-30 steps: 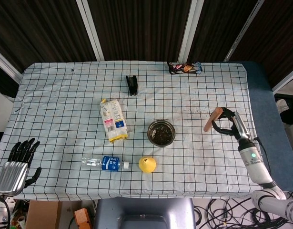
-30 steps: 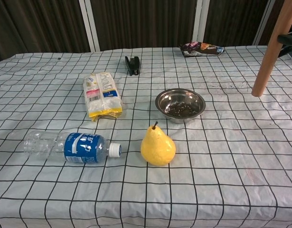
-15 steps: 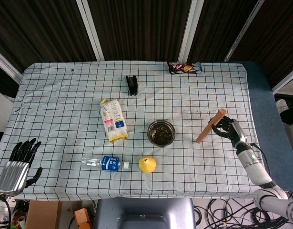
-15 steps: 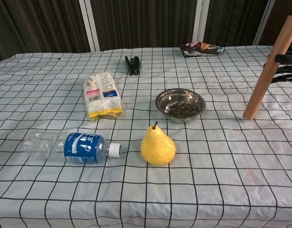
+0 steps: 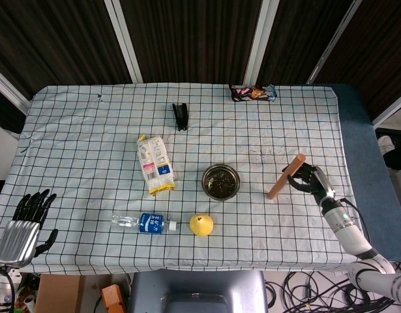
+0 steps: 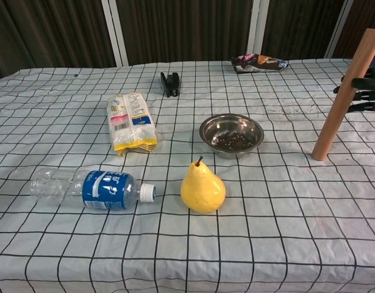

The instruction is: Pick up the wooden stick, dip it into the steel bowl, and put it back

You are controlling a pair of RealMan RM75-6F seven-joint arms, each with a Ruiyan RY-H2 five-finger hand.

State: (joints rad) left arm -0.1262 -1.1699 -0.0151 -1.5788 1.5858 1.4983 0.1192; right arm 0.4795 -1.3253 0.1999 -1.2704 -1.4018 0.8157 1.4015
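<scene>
On my worktop I count one wooden stick, one steel bowl, one yellow pear, one plastic water bottle lying on its side, one yellow-and-white snack bag, one dark candy wrapper at the far edge, and one small black clip. That makes seven loose things, one of each kind, with no duplicates. I see two robot hands: one left hand and one right hand. The checked cloth is a single sheet covering most of the worktop.
</scene>
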